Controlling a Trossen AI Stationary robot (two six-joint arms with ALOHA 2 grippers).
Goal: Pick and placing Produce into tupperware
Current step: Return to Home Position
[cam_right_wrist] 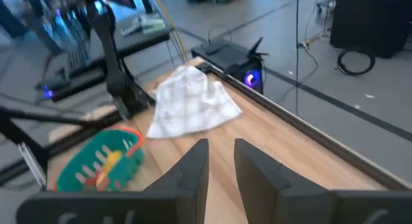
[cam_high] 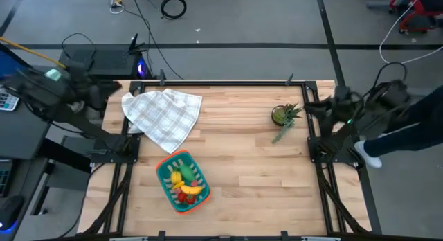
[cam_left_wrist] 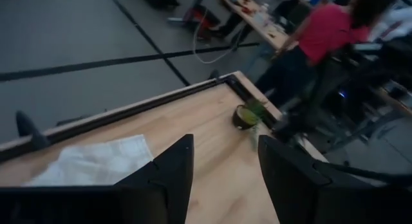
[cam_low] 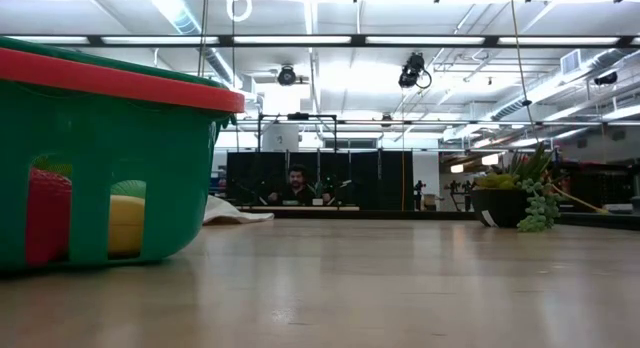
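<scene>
Two wrist views alone reveal the jaws: left gripper (cam_left_wrist: 225,150) partly open, right gripper (cam_right_wrist: 221,147) barely parted, both empty; overhead, produce (cam_high: 187,185) lies in the tupperware (cam_high: 162,173).

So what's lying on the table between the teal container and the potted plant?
Nothing: in the high view the table is bare between the tupperware and the potted plant. The checked cloth lies off to one side.

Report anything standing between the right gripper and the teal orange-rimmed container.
A small green potted plant stands right by the right gripper, near its line to the teal orange-rimmed container; beyond it, only bare wooden tabletop.
</scene>
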